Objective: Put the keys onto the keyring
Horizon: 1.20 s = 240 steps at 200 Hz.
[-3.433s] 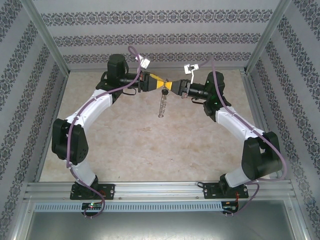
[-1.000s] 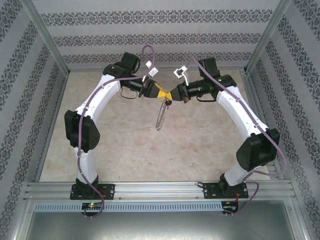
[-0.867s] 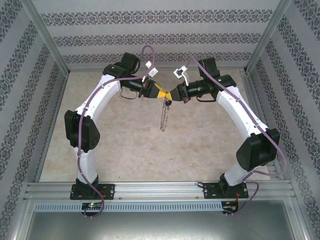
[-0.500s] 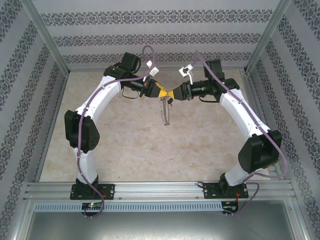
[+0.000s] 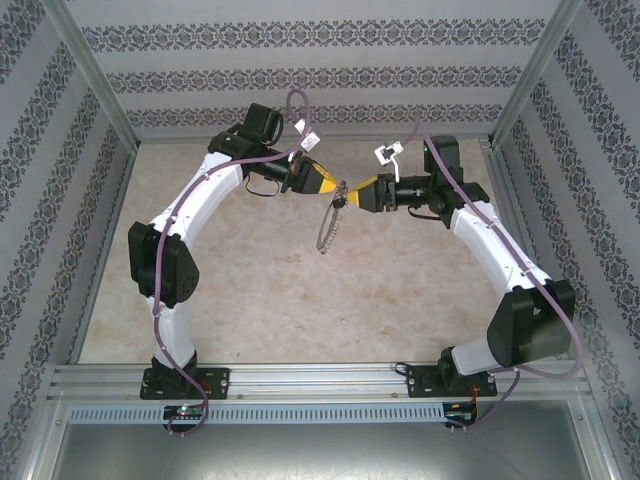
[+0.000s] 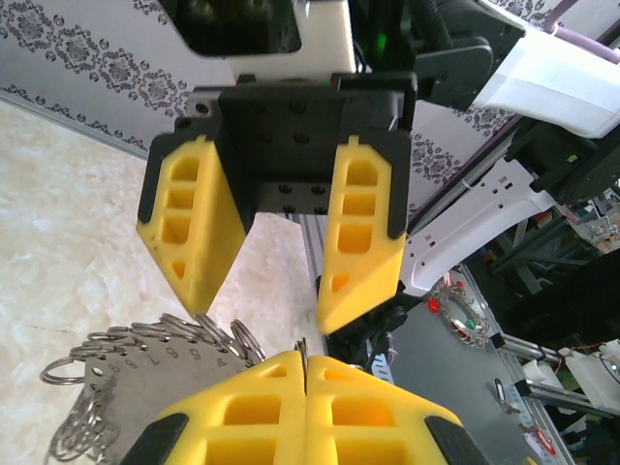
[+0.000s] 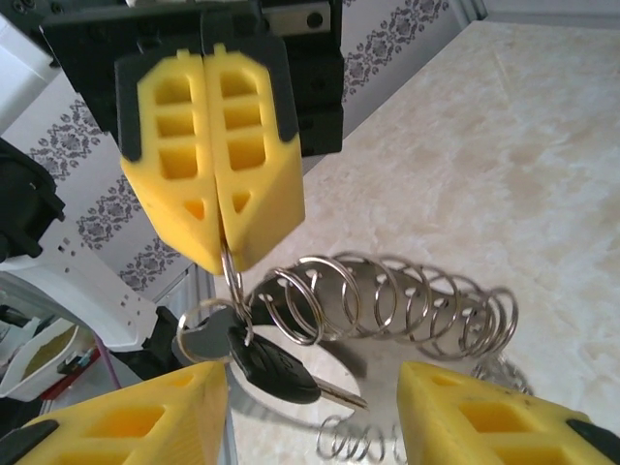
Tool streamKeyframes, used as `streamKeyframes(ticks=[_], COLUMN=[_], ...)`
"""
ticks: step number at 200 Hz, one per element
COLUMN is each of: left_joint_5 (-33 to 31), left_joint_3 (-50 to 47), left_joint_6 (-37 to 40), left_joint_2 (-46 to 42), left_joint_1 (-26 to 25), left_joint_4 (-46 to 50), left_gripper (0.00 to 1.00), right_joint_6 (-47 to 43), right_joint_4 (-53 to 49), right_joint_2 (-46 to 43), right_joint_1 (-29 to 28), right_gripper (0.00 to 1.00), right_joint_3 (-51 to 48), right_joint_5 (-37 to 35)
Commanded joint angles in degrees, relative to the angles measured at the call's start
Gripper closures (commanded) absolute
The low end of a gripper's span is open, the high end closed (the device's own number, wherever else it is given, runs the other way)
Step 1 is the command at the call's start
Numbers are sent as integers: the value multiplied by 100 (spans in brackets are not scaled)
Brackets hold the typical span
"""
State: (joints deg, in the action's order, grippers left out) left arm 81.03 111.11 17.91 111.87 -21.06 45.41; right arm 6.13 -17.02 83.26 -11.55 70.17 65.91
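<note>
Keyring hangs in the upper middle of the top view, dangling over the table right under the spot where the two arms meet. Left gripper has its yellow fingers pressed together, pinching a wire loop at the top of it. In the right wrist view the row of small loops fans out to the right of that pinch.

The black-headed key sits just below the pinch, lower left of centre in that view. It looks to me like it's hooked on one of the loops, though I can't tell whether it's fully threaded.

Right gripper is spread apart with nothing in it, fingers either side of the key but not touching it.

My take on doing this bit well: hold the left pinch firm and steady so the ring doesn't swing. Pull the right arm straight back along its own axis so it doesn't catch the key or the loops. Then check the key hangs freely.
</note>
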Motion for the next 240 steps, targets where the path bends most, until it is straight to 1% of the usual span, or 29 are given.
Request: streamKeyframes(ticks=[1, 50, 71, 79, 97, 115, 157, 210, 214, 219, 224, 231, 240], left_joint_5=[299, 290, 265, 255, 213, 176, 102, 53, 46, 44, 35, 40, 27], left_joint_3=[130, 145, 139, 148, 115, 65, -192, -357, -372, -379, -397, -407, -417], left_joint_6=[-81, -138, -172, -190, -281, -394, -733, -841, -855, -867, -877, -886, -895], left_joint_2=[-291, -280, -285, -286, -280, -312, -454, -535, -554, -559, -566, -578, -595], left_joint_1=[-50, -50, -51, -54, -48, -55, -71, -113, -111, -109, -109, -110, -109], left_joint_4=[-217, -285, -320, -341, -438, -591, -1100, -1286, -1303, -1323, -1340, -1359, -1368], left_gripper=[100, 100, 100, 100, 100, 100, 100, 100, 100, 100, 100, 100, 100], right_joint_6=[68, 102, 112, 116, 102, 105, 185, 269, 272, 279, 271, 262, 267], right_joint_4=[431, 551, 551, 548, 543, 551, 643, 651, 653, 637, 624, 615, 617], right_joint_2=[-164, -79, 3, 19, 10, -29, -87, 166, 178, 181, 174, 136, 54], right_joint_1=[-145, -341, -392, -409, -437, -470, -623, -950, -962, -955, -942, -921, -862], right_gripper=[49, 50, 57, 63, 85, 100, 100, 100, 92, 79, 71, 66, 64], right_joint_3=[-146, -207, -162, -164, -217, -305, -355, 0, 5, 6, -3, -44, -124], right_joint_5=[303, 269, 273, 286, 301, 282, 142, -96, -120, -151, -187, -210, -219])
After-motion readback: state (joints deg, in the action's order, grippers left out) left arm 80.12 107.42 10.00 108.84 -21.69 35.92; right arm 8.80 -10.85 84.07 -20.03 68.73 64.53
